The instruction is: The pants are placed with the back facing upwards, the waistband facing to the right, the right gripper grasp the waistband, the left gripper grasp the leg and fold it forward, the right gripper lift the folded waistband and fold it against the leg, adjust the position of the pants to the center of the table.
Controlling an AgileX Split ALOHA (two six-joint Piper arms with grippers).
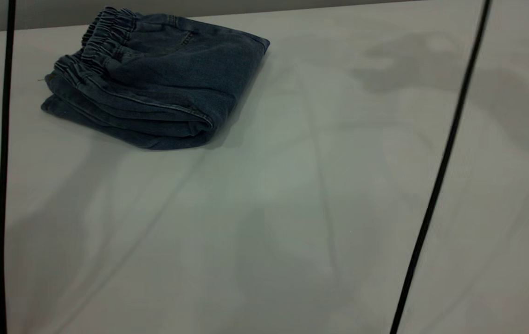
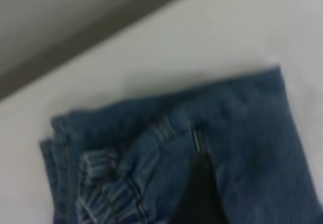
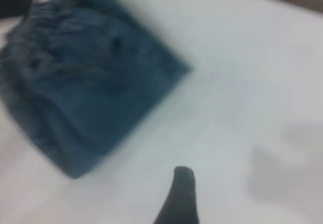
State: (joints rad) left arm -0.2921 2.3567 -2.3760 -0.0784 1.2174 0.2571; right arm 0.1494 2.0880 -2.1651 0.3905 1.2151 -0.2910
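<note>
Black cables [image 1: 436,185] hang nearest; beyond them the folded blue denim pants [image 1: 153,83] sit off-centre on the pale grey surface [image 1: 292,208]. Your left claw [image 2: 199,193] hovers right over them, your right claw [image 3: 179,196] stands well apart, and I cannot tell either's opening. Grip through all layers and slide them centreward without lifting, so the fold holds.

Both claws aloft, jaw states unclear

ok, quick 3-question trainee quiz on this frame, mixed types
1. True or false: the pants lie folded into a compact bundle.
2. In the exterior view, where on the table do the pants sit? A) centre B) far left corner C) near right
3. Fill in: the gathered ___ faces the exterior view's left.

Key: 1 true; 2 B; 3 waistband. The left pincer hangs over the pants; the right pincer is over bare table.
</note>
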